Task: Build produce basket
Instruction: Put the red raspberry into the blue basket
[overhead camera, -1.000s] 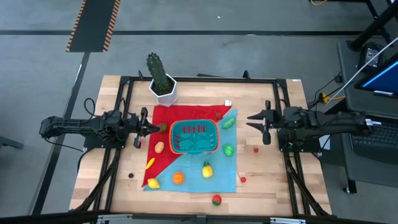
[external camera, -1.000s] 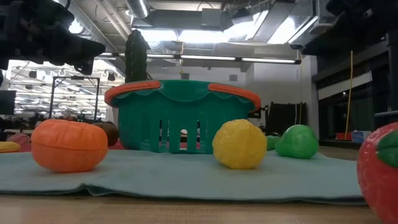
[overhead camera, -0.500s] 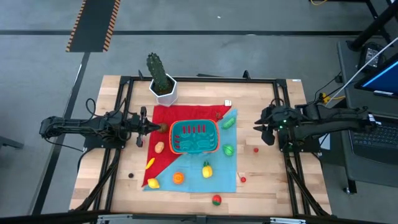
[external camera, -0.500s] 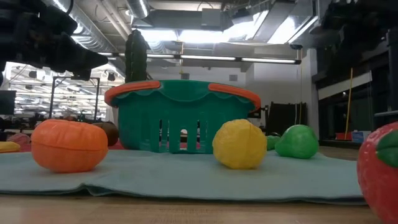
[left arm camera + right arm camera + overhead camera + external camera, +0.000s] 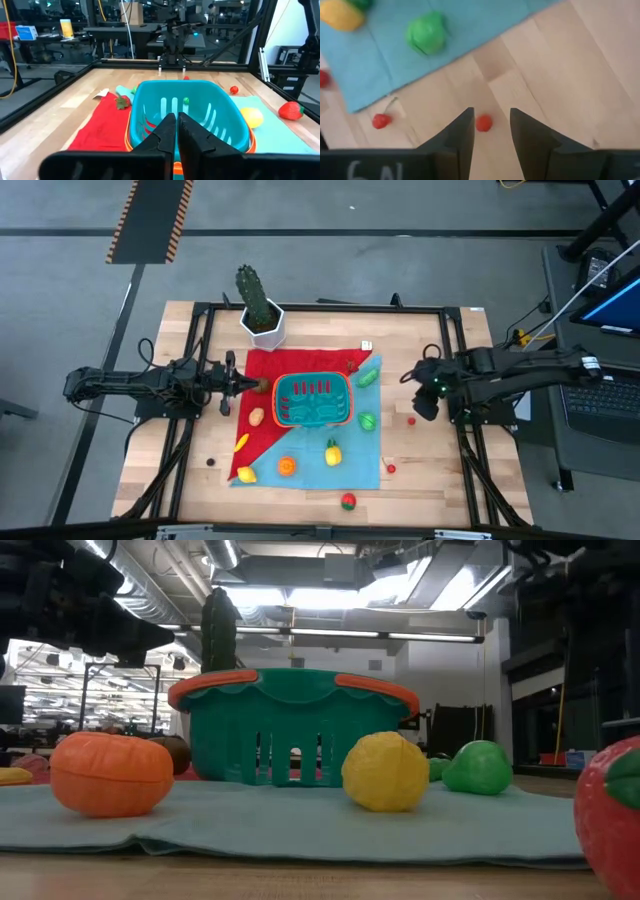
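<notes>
The right gripper (image 5: 490,135) hangs with its fingers parted a little and nothing between them, pointing down at a small red produce piece (image 5: 483,122) that lies on the bare wood straight ahead, framed in the gap; being round, it offers no long axis to line up with. The green piece (image 5: 426,33) sits farther on, on the blue cloth (image 5: 470,20), toward the basket (image 5: 313,401). The right arm is clearly the nearer. The left gripper (image 5: 177,131), pressed shut and empty, waits just beside the basket's left wall.
</notes>
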